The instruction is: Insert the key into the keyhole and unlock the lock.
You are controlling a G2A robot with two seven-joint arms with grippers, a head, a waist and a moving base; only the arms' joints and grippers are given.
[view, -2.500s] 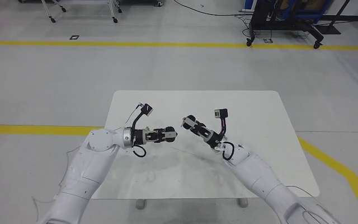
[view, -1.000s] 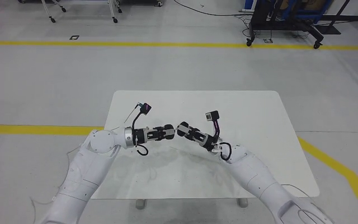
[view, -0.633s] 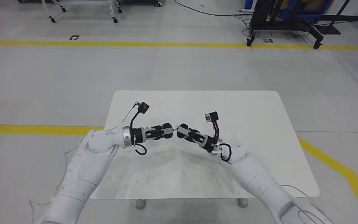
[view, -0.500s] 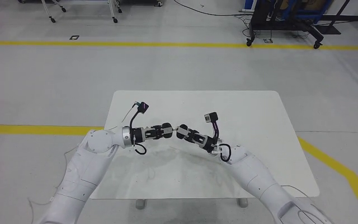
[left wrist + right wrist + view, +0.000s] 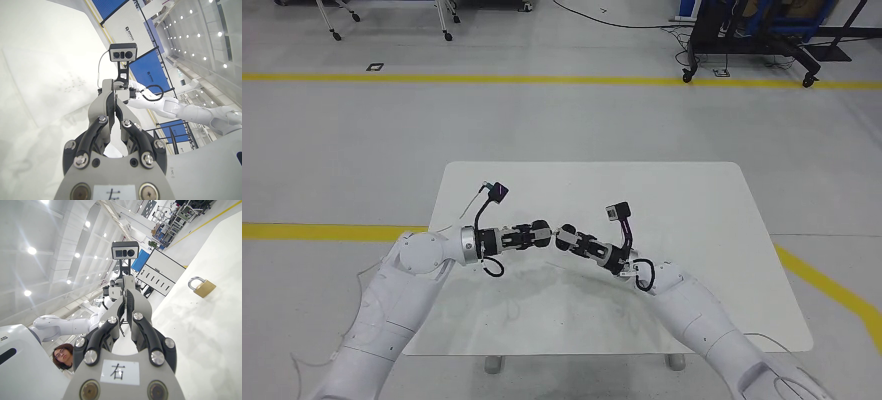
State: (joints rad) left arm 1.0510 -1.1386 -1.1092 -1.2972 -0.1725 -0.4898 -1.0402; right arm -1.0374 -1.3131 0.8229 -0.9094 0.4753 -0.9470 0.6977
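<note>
White table (image 5: 692,200) spreads beneath the right gripper (image 5: 565,236), which hangs above it, tip to tip with the left gripper (image 5: 546,232). We see the left fingers pressed together and the right fingers just starting to open. In each wrist view only a thin slit shows between the black pads.

The lock (image 5: 202,287) lies flat on the table, well apart from the right gripper and off to one side of it, and neither arm touches it. It is a small padlock with a brass body and a bright silver shackle, and it sits close to the table's edge.

We cannot tell whether the shackle is latched, and the keyhole is too small to make out. We also cannot tell whether a key is pinched where the right gripper's fingertips meet the other's.
</note>
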